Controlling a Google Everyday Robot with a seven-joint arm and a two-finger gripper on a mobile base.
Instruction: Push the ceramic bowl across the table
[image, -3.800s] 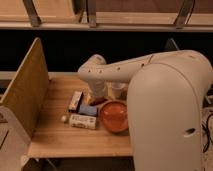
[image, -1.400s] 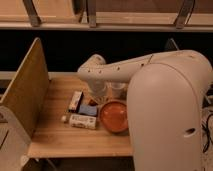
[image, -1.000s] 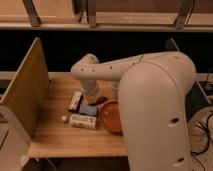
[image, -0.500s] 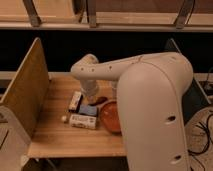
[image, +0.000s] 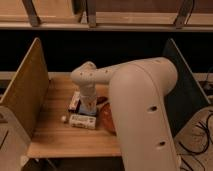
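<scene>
The orange-red ceramic bowl (image: 106, 118) sits on the light wooden table (image: 55, 136), right of centre. Only its left part shows; the rest is hidden behind my big white arm. My gripper (image: 89, 107) hangs down from the wrist, just left of the bowl's rim and low over the table, among the small items. I cannot tell whether it touches the bowl.
A white flat box (image: 82, 121) lies in front of the gripper, with a small pale ball (image: 64, 119) to its left. Another small box (image: 75, 100) lies behind. An upright wooden board (image: 24, 92) bounds the left side and a dark panel (image: 186, 85) the right.
The arm has swung left over the last 1.4 s and now covers more of the bowl. The wrist has moved left with it. In the last half second the arm was still moving.
</scene>
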